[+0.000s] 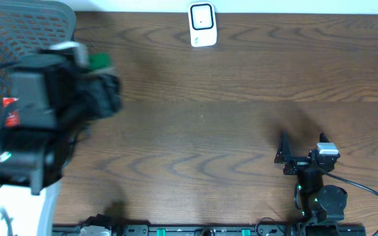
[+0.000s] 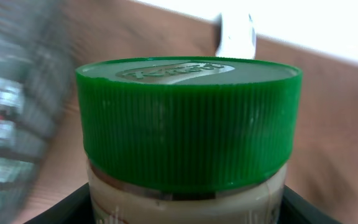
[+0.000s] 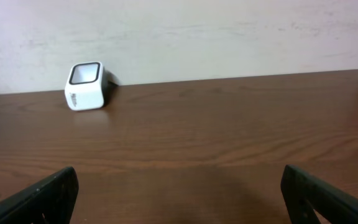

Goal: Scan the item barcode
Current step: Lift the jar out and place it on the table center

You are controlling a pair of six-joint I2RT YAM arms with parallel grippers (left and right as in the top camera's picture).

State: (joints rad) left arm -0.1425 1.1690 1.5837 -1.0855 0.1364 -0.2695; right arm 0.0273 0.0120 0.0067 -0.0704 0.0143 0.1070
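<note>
While the right pincer (image 3: 179, 199) stands apart and empty at five o'clock, the left pincer (image 2: 185, 213) at ten o'clock is clamped on the jar (image 2: 185, 196). Its smooth, pale body could slip below the ribbed green lid (image 2: 188, 124). The barcode may also face away from the boxy white scanner (image 1: 202, 25) at the wood-grain desk's (image 1: 209, 131) twelve o'clock.

Soft, even light w/ only faint shadows on the table (image 1: 241, 98) — left arm (image 1: 38, 124) motion-blurred in overhead, basket (image 2: 11, 112) smeared in left wrist view while the close-up jar (image 2: 188, 118) is sharp, bg wall (image 2: 328, 25) blown out white.
</note>
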